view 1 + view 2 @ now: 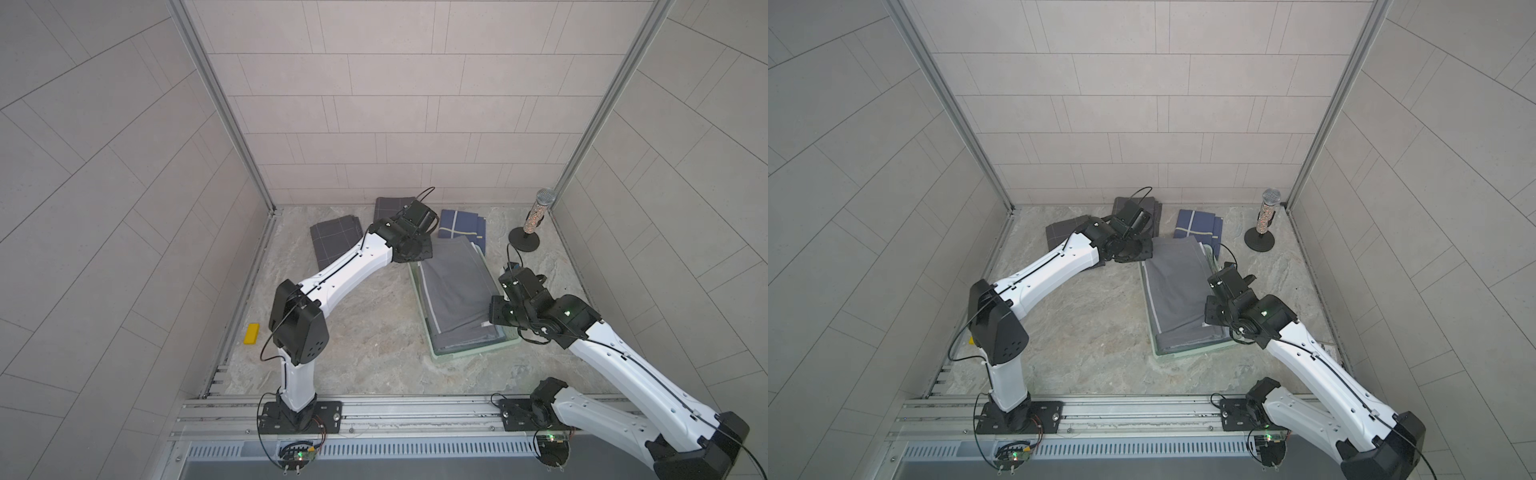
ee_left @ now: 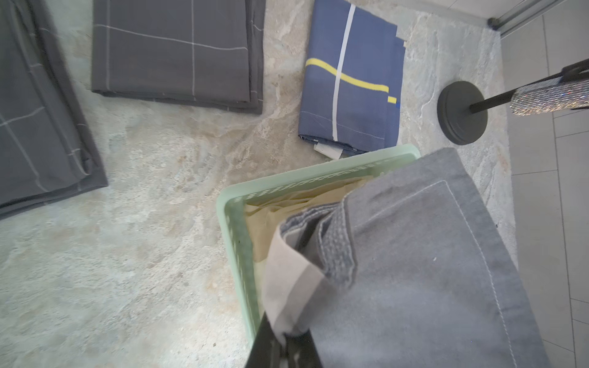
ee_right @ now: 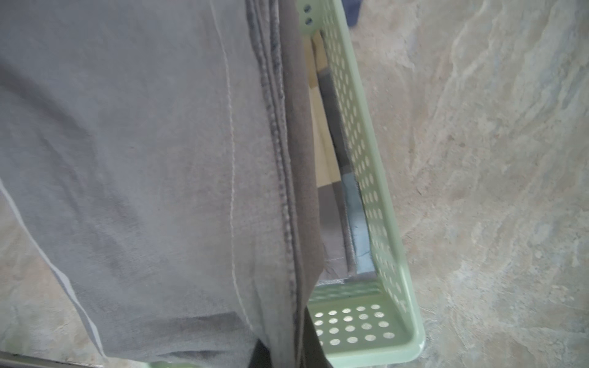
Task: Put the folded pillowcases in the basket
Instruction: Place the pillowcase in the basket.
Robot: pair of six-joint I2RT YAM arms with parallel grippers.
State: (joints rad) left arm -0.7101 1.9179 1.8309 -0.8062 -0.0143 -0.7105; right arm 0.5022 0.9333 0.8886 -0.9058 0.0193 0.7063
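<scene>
Right of centre in both top views, the right gripper [image 1: 492, 322] is pinched tight on the near corner of the plain grey folded pillowcase [image 1: 455, 291]. The pillowcase is stretched over the shallow mint-green perforated plastic basket [image 1: 469, 354] (the wrist views show other cloths [image 2: 280, 207] lining it). Farther back, the left gripper [image 1: 415, 259] is clamped on the far corner. I judge it is held at both ends to keep the fold flat and square to the rim, though its far edge reaches past that rim. Beyond, on the marbled worktop [image 1: 374, 324], lie a dark grey checked folded cloth [image 1: 332, 243] and a navy folded cloth with a yellow and a white stripe [image 1: 459, 224].
</scene>
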